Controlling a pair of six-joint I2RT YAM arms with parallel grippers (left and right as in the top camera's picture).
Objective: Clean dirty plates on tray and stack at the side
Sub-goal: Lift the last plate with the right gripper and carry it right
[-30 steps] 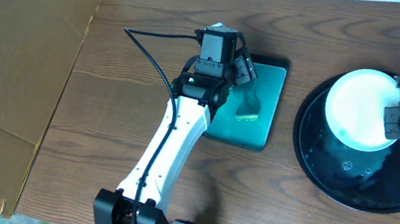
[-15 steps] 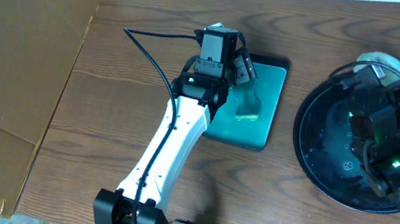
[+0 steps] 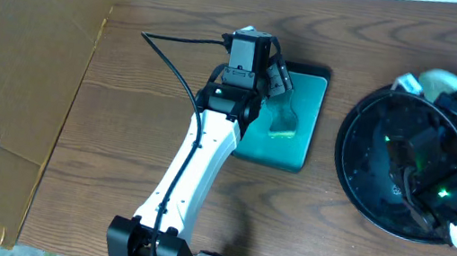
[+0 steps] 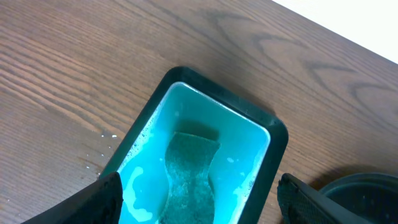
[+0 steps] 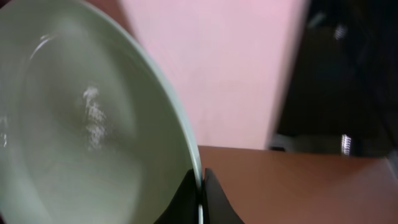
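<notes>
Over far rim of glossy black tray (image 3: 350, 178), right pincer (image 5: 200, 190) clamped on the edge of a tilted round white plate (image 5: 81, 124). Left pincer (image 4: 199, 202) hangs spread wide above rectangular teal tray (image 4: 278, 134), well apart, on wood-grain counter (image 3: 126, 85).

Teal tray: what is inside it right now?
A greenish sponge-like pad lies lengthwise in the teal tray, with droplets around it on the wet floor. The tray's near end falls outside the left wrist view. In the overhead view, the left arm covers one side.
</notes>
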